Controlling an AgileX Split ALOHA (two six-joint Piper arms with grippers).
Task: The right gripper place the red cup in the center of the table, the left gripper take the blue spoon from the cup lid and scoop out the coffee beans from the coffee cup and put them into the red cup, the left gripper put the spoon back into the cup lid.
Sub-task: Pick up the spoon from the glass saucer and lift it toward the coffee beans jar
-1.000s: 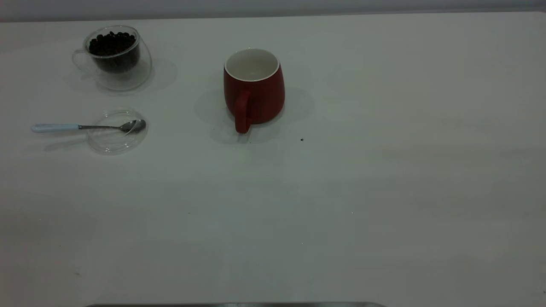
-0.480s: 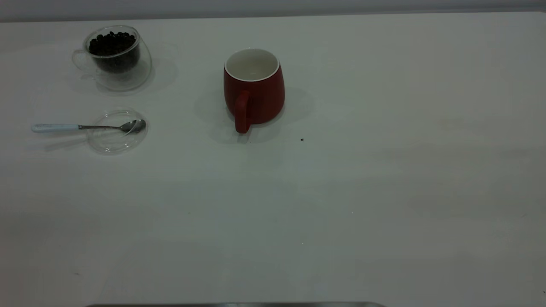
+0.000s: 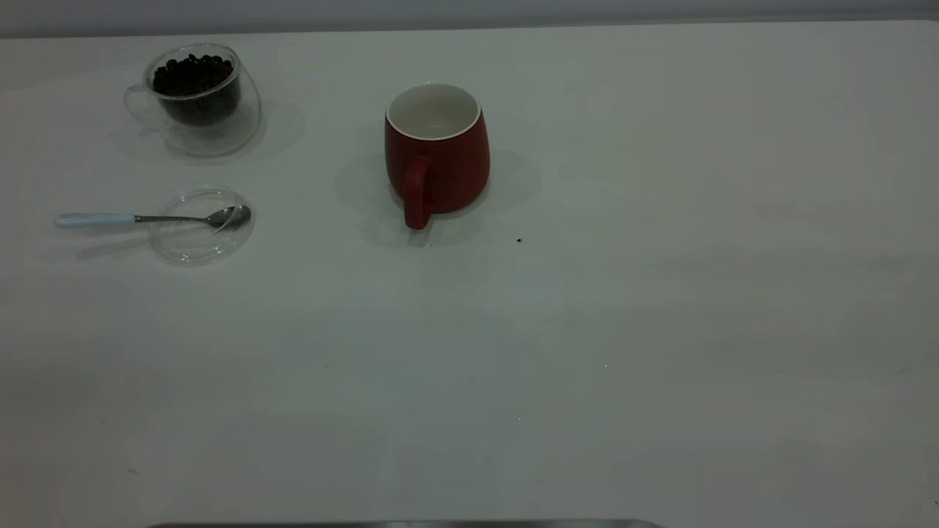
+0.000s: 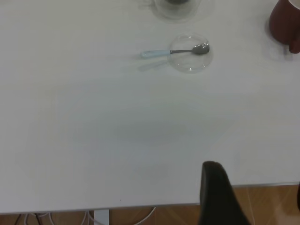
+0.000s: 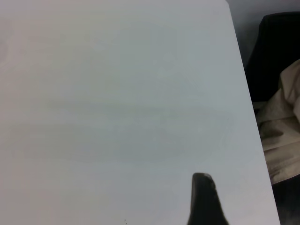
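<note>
The red cup (image 3: 438,150) stands upright near the middle of the tabletop (image 3: 660,330), toward the far side, its white inside empty and its loop handle pointing to the near side. Far left sits the coffee cup (image 3: 196,97), heaped with coffee beans (image 3: 192,73). Just nearer than it lies the cup lid (image 3: 202,225), with the blue spoon (image 3: 150,218) across it: the metal bowl rests inside the lid's right rim and the pale handle juts left, off the lid.

The spoon looks light, stiff and thin, and its polished stem is probably slippery. The matte handle overhanging the lid seems the better place to pinch, since the tabletop beneath leaves room. The lid looks light and may slide or tip if the spoon drags on its rim. The glass cup is fragile.

Only a dark tip of the left gripper (image 4: 218,197) shows, at the near edge of the tabletop, well away from the spoon; likewise the right gripper (image 5: 204,199) at the right. Both grippers' fingers are open.
</note>
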